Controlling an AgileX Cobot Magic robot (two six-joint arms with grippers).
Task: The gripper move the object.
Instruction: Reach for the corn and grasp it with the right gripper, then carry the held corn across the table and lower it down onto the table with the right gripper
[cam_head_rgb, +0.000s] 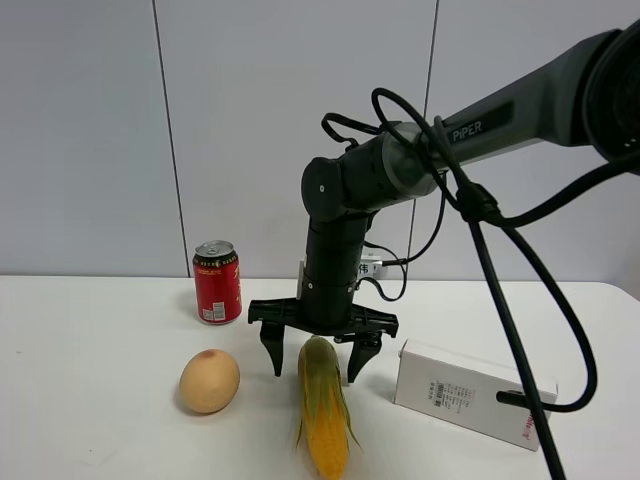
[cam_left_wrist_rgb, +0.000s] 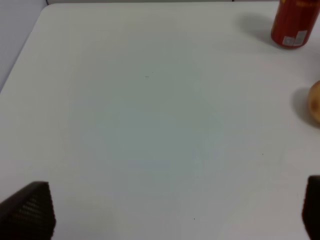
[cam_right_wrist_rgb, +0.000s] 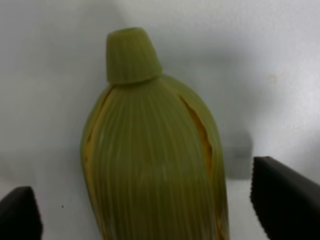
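The corn (cam_head_rgb: 324, 415) has a matt green husk (cam_right_wrist_rgb: 150, 165), finely ribbed lengthwise, and bumpy yellow kernels (cam_head_rgb: 328, 452) with a slight sheen. The can (cam_head_rgb: 217, 283) is glossy painted metal with a bare silvery top. The fruit (cam_head_rgb: 210, 381) has smooth, dull tan skin. The box (cam_head_rgb: 470, 393) looks like smooth white card. The desk (cam_head_rgb: 90, 330) is smooth, matt white. The right claw (cam_head_rgb: 316, 372) is matt black plastic. The left claw (cam_left_wrist_rgb: 175, 212) has finely ridged pads (cam_left_wrist_rgb: 31, 212). The arm (cam_head_rgb: 520, 105) is satin grey, with smooth black cables (cam_head_rgb: 520, 270).
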